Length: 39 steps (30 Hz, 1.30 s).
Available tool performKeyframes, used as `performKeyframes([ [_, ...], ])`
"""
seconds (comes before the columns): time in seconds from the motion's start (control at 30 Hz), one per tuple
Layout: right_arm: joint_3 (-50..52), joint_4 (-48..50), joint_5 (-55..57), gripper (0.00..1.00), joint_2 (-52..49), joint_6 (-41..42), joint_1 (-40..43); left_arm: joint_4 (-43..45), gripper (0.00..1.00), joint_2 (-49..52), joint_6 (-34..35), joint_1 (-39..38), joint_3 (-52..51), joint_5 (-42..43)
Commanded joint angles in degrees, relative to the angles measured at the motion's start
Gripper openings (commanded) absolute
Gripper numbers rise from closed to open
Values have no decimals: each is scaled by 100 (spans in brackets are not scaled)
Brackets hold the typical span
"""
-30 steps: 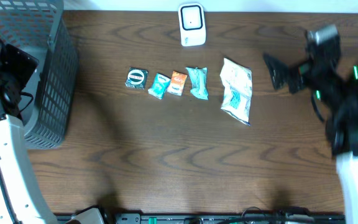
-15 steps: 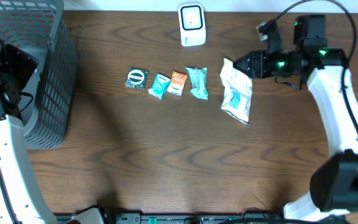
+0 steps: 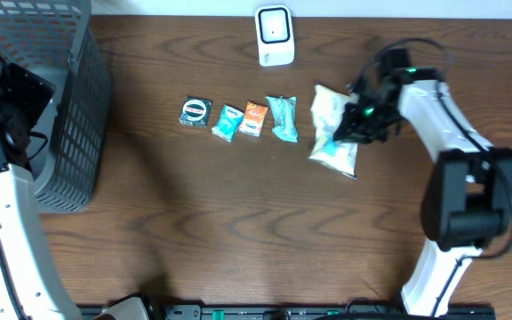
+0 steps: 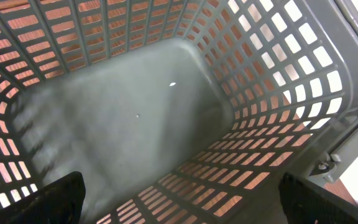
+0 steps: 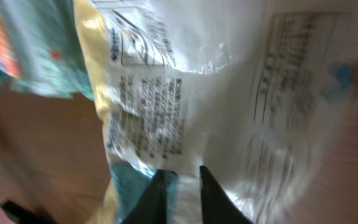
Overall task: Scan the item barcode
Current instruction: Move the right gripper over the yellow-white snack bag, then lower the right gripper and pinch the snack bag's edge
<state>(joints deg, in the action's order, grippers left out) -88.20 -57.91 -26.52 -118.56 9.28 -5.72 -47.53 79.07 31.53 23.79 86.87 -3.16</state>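
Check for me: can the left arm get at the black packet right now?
Probably, but not straight. The left gripper hangs open over the basket, whose wall stands between it and the black packet. It would have to clear the rim first; the table beyond is bare.

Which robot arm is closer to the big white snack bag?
Right. The right gripper is at the white bag, its fingers nearly shut above it. The left gripper is far across the table, open over the grey basket.
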Motion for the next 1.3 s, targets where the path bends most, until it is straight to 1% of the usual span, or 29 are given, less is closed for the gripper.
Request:
performKeyframes([
  [0.0,-92,-85,72,2,-439,96,-407,-2,98,2,28,20,35,-55],
  [0.1,-92,-83,260,1,-597,98,-608,-2,98,2,28,20,35,-52],
  [0.23,-219,-262,669,1,-468,149,-643,-2,98,2,28,20,35,-55],
  [0.4,-916,-892,1180,1,-59,138,-417,-2,98,2,28,20,35,-52],
  [0.53,-1281,-872,1823,1,293,142,-306,-2,97,2,28,20,35,-55],
  [0.67,-1316,-527,1867,1,446,142,-278,-2,98,2,28,20,35,-55],
  [0.9,-1113,-122,1869,1,278,278,-339,-2,98,2,28,20,35,-52],
  [0.97,-885,216,1871,2,214,317,-356,-2,97,2,28,20,35,-55],
  [1.07,-363,1110,1860,1,57,323,-431,-2,98,2,28,20,35,-55],
  [1.13,-24,1639,1742,1,-33,509,-457,-2,98,2,28,20,35,-55],
  [1.2,223,2024,1405,1,-125,549,-463,-2,98,2,28,20,35,-52],
  [1.27,258,2074,1329,1,-146,551,-461,-2,98,2,28,20,35,-55],
])
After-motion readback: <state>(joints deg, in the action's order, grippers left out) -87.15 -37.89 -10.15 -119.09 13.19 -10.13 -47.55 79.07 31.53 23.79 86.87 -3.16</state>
